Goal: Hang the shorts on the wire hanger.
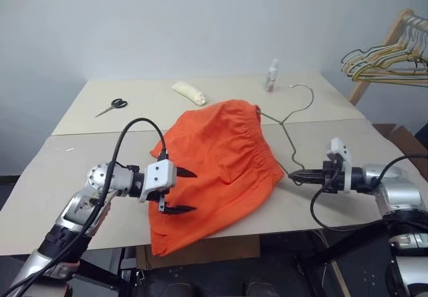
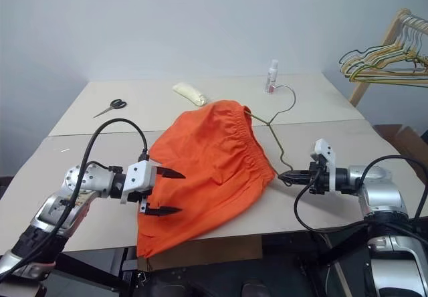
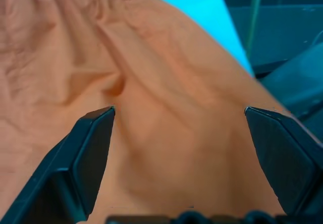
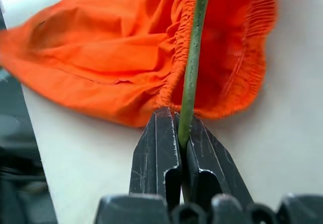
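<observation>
1. Shorts [image 1: 217, 170], bright orange with a gathered waistband, lie in the centre of the frame on the pale table [image 1: 80, 170], their lower end hanging over the table's near edge

2. Wire hanger [image 1: 289, 136], thin and pale, runs from its small hook near the upper centre-right down along the right side of the shorts; part of it goes under the waistband

3. Right gripper [image 1: 299, 174], in the lower right of the frame, is clenched on the hanger's lower corner, just beside the shorts' right edge; the right wrist view shows the wire pinched between its two black fingers [image 4: 159, 148]

4. Left gripper [image 1: 179, 191], in the lower left, has its fingers spread wide and empty, poised at the left part of the shorts, with orange fabric between the fingertips in the left wrist view

5. Scissors [image 1: 112, 106] lie at the upper left of the table, a pale rolled item [image 1: 190, 93] at the upper centre, and a small white bottle [image 1: 271, 75] stands near the hanger's hook

6. A bundle of hangers [image 1: 391, 59] on a wooden rack sits at the upper right edge of the frame
</observation>
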